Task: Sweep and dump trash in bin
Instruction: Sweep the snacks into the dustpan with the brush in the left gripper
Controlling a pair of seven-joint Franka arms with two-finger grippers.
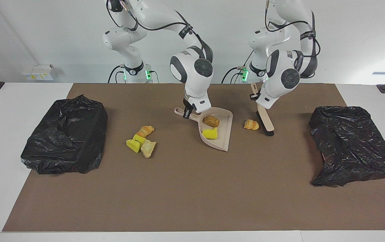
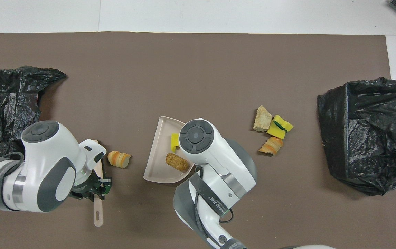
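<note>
Near the surface's robot-side edge, left hand [image 1: 258, 99] grips the brush [image 1: 265, 121] beside a croissant scrap [image 1: 251, 124]; right hand [image 1: 188, 112] grips the dustpan [image 1: 216, 134] handle. A hard sweep could roll the scrap past the pan's mouth.

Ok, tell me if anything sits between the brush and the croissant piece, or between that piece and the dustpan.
Nothing visible does. The brush, held by the left gripper, stands right beside the croissant piece, and only bare mat lies between that piece and the dustpan, held by the right gripper.
</note>
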